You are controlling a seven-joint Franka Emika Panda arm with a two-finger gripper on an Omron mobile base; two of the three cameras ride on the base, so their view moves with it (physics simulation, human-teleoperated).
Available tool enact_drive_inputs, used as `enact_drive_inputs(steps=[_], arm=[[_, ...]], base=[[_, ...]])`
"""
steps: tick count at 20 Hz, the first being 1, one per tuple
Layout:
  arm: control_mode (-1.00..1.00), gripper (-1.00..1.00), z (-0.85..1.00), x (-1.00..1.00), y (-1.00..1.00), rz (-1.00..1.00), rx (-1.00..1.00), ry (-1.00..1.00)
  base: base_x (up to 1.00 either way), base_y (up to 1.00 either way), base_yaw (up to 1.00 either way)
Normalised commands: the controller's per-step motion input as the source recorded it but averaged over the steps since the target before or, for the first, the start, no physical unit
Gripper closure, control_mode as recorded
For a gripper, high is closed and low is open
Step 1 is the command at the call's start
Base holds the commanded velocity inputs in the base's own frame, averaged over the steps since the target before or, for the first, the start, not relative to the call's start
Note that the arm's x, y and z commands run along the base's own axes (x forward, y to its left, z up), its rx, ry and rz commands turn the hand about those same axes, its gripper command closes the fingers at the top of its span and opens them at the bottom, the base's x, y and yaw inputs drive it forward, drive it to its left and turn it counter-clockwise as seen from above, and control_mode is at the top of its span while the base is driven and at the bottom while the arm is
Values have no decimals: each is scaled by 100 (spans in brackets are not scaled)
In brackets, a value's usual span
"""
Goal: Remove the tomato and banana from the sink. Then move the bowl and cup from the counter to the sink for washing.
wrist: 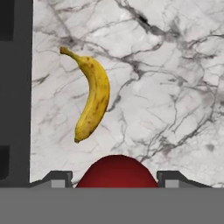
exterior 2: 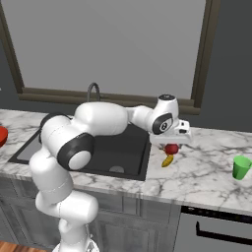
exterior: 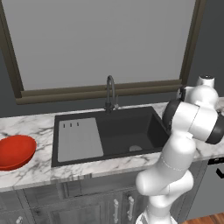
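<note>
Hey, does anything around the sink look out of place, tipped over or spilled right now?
Nothing stands out. The banana lies flat on the counter right of the sink, the tomato sits between the gripper fingers, and the cup stands upright.

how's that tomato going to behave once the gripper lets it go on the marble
The tomato is round and glossy, so it may roll on the flat counter. It sits between the gripper's fingers, likely slippery. The banana lying nearby could stop it.

base cams behind arm, l/r, share sink; hand cam close, down on counter.
</note>
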Motion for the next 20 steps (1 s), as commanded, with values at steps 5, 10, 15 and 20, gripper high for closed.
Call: enact_drive_inputs(steps=[5,10,15,20], arm=[[-100,100,-17,0,-12,-2,0,0],[-100,100,-15,0,-15,-1,0,0],[-100,100,-13,0,-12,0,2,0],[-100,100,-13,0,-6,0,6,0]], base=[[0,0,0],[0,0,0],[0,0,0],[0,0,0]])
